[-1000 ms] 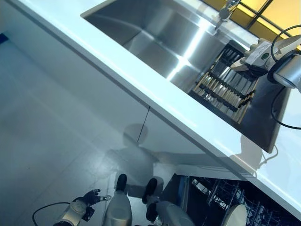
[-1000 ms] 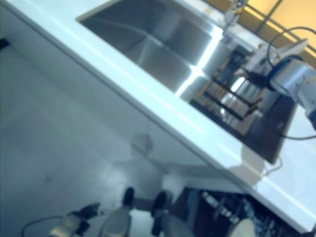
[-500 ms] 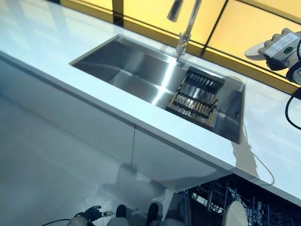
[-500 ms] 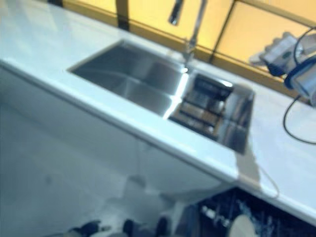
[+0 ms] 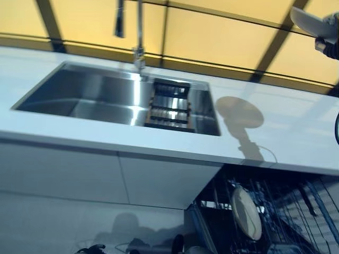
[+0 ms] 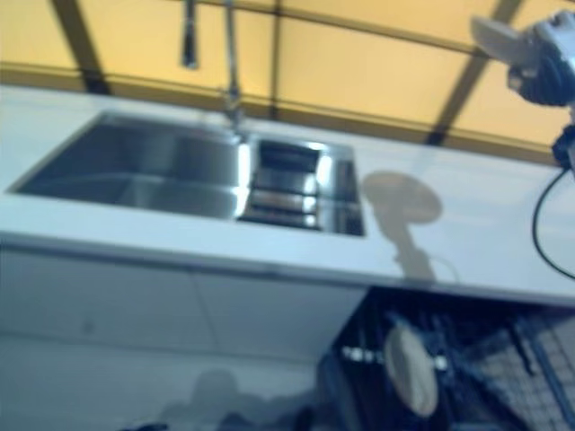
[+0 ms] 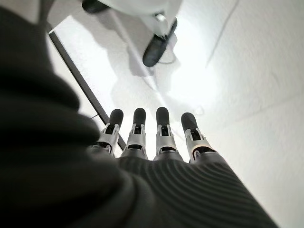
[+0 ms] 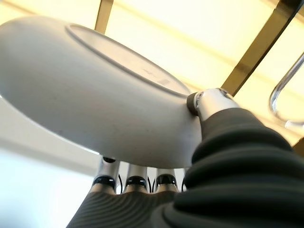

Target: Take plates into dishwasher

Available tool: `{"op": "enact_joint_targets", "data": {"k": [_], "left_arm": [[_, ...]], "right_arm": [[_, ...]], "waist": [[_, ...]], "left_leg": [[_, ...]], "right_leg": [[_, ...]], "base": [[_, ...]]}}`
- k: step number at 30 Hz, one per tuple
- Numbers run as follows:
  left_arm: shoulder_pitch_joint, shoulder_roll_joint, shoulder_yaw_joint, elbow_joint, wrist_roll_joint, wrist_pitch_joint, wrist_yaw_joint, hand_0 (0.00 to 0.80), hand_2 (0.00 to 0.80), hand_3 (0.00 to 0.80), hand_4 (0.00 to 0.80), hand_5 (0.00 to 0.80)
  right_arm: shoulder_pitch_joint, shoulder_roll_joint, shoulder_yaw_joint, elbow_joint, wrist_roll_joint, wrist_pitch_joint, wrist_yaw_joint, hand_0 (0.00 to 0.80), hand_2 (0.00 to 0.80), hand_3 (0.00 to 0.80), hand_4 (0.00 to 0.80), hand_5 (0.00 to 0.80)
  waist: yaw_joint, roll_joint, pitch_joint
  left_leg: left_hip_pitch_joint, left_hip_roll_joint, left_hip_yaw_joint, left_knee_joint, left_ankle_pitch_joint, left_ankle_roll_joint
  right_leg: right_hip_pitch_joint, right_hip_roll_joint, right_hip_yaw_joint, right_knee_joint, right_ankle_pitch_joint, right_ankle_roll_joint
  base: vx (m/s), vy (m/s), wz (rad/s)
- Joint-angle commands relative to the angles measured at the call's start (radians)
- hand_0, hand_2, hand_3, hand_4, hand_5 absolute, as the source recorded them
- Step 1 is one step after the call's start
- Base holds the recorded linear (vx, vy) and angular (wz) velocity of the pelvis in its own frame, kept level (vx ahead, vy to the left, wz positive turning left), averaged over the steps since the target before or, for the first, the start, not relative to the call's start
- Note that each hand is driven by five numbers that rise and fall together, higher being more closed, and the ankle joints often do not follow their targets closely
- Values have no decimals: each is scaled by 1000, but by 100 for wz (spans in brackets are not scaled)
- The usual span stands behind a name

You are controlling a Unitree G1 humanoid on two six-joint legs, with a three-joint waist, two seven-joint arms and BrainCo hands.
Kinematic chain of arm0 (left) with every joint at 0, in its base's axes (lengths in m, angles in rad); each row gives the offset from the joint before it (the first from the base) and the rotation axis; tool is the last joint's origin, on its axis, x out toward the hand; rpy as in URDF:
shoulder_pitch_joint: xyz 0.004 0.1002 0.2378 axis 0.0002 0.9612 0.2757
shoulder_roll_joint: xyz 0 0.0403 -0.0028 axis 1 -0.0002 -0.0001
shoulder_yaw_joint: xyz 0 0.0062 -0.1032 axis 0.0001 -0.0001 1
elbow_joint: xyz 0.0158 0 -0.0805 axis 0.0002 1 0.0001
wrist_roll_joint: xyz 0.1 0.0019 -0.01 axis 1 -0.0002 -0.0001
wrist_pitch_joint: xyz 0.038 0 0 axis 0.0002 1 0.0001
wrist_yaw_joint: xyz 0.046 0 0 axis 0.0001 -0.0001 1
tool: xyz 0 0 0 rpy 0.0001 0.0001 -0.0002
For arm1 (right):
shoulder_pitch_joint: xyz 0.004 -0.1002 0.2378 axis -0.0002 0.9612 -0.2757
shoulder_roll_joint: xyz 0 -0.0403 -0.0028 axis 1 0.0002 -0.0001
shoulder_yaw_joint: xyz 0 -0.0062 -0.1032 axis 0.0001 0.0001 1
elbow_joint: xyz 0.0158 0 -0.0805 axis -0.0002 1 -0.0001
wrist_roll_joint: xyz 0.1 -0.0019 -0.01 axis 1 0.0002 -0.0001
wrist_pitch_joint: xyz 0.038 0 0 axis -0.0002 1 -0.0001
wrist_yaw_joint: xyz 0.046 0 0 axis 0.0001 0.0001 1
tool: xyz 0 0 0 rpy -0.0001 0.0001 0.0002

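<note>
My right hand (image 8: 209,102) is shut on a white plate (image 8: 95,95), thumb on its underside and fingers on its other face. In the eye views this plate (image 5: 309,18) is held high at the upper right, above the white counter (image 5: 296,143), with the hand (image 6: 544,59) just behind it. The plate's round shadow falls on the counter right of the sink. Under the counter the open dishwasher (image 5: 288,225) shows its dark wire rack, with another pale plate (image 5: 246,212) standing on edge in it. My left hand (image 7: 161,137) hangs low over the floor, fingers straight and empty.
A steel sink (image 5: 69,90) is set into the counter, with a tall faucet (image 5: 139,32) behind it and a slatted rack (image 5: 168,103) in its right end. White cabinet fronts (image 5: 79,174) run below. Yellow panels with dark bars stand behind the counter.
The camera has swung, so the whole scene has shifted. My right hand has carried the plate from by the sink rack out over the counter to the right, above the dishwasher.
</note>
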Motion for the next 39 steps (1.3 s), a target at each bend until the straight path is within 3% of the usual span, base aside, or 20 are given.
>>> {"op": "enact_joint_targets", "data": {"k": [1, 4, 7, 10, 13, 15, 20, 24, 25, 26, 27, 29, 34, 39], "left_arm": [[-38, 3, -5, 27, 9, -6, 8, 0, 0, 0, 0, 0], [-52, -6, -1, 38, -13, -9, 15, 0, 0, 0, 0, 0], [-70, -10, 10, 39, -25, -11, 12, 0, 0, 0, 0, 0], [-97, -14, 22, 35, -49, -16, 11, 0, 0, 0, 0, 0], [-115, -20, 40, 46, -56, -21, 27, 0, 0, 0, 0, 0], [-122, -35, 40, 50, -61, -27, 33, 0, 0, 0, 0, 0], [-115, -113, 35, 61, -68, -78, 57, 0, 0, 0, 0, 0], [-108, -150, 21, 56, -94, -75, 68, 0, 0, 0, 0, 0], [-107, -154, 20, 55, -103, -66, 71, 0, 0, 0, 0, 0], [-107, -154, 21, 55, -103, -64, 72, 0, 0, 0, 0, 0], [-105, -155, 20, 57, -109, -59, 75, 0, 0, 0, 0, 0], [-103, -154, 24, 57, -123, -50, 82, 0, 0, 0, 0, 0], [-102, -157, 32, 69, -133, -55, 85, 0, 0, 0, 0, 0], [-109, -166, 22, 67, -138, -80, 83, 0, 0, 0, 0, 0]], "right_arm": [[-11, -22, -81, -42, 34, 14, -12, 800, 800, 800, 800, 800], [52, -3, -135, -57, 64, -5, 5, 800, 800, 800, 800, 800], [104, 23, -177, -44, 105, -25, 22, 800, 800, 800, 800, 800], [140, 48, -197, -30, 182, -30, 43, 800, 800, 800, 800, 800], [124, 77, -171, -8, 273, -44, 35, 800, 800, 800, 800, 800], [95, 74, -144, -12, 360, -16, 51, 800, 800, 800, 800, 800], [82, 116, -143, -26, 392, 16, 92, 800, 800, 800, 800, 800], [84, 225, -124, -25, 360, 13, 93, 800, 800, 800, 800, 800], [78, 257, -113, -24, 363, 12, 93, 800, 800, 800, 800, 800], [76, 262, -111, -24, 366, 13, 94, 800, 800, 800, 800, 800], [64, 286, -95, -18, 363, 14, 97, 800, 800, 800, 800, 800], [48, 318, -71, -17, 370, 19, 100, 800, 800, 800, 800, 800], [78, 376, -61, -19, 363, 3, 107, 800, 800, 800, 800, 800], [125, 404, -69, -26, 366, 5, 132, 800, 800, 800, 800, 800]], "waist": [[-25, 58, -22], [-43, 63, -49], [-56, 52, -68], [-63, 26, -83], [-38, -15, -81], [-39, -29, -68], [-57, -21, -38], [-47, -1, -21], [-41, 7, -19], [-40, 8, -19], [-29, 14, -17], [-17, 23, -16], [-12, 46, -5], [-27, 72, 16]], "left_leg": [[-13, -61, -60, 2, -162, 79], [-25, -46, -1, 2, -160, 73], [-40, -36, 34, 2, -160, 68], [-55, -8, 99, 2, -143, 50], [-85, 43, 174, 32, -105, -1], [-111, 73, 145, 47, -67, -42], [-126, 106, 87, 54, -10, -82], [-120, 93, -57, 47, 3, -81], [-119, 84, -113, 42, 5, -78], [-118, 82, -122, 40, 5, -77], [-114, 71, -185, 37, -4, -71], [-112, 59, -250, 32, -8, -58], [-125, 45, -300, 94, -39, -57], [-153, 18, -282, 146, -76, -52]], "right_leg": [[1, -87, 8, 163, -94, -55], [66, -124, 7, 180, -117, -68], [125, -132, 6, 154, -110, -59], [169, -94, -23, 111, -171, -67], [210, -34, -108, -3, -253, -102], [197, -9, -72, -24, -254, -131], [158, 11, -20, 14, -293, -199], [132, 30, 53, 23, -300, -223], [127, 35, 80, 22, -302, -226], [127, 36, 84, 22, -302, -227], [124, 39, 115, 22, -304, -230], [116, 43, 146, 22, -307, -242], [97, 41, 184, 30, -314, -256], [88, 24, 175, 38, -309, -246]], "base": [[-137, -37, -111], [-94, -107, -100], [-146, -245, -26], [-312, -518, -94], [-391, -692, -131], [-330, -631, -148], [-249, -420, -22], [-164, -261, -18], [-64, -125, -48], [-58, -138, -66], [-48, -102, -56], [-42, -96, -47], [-23, -22, -34], [2, 110, -3]]}}
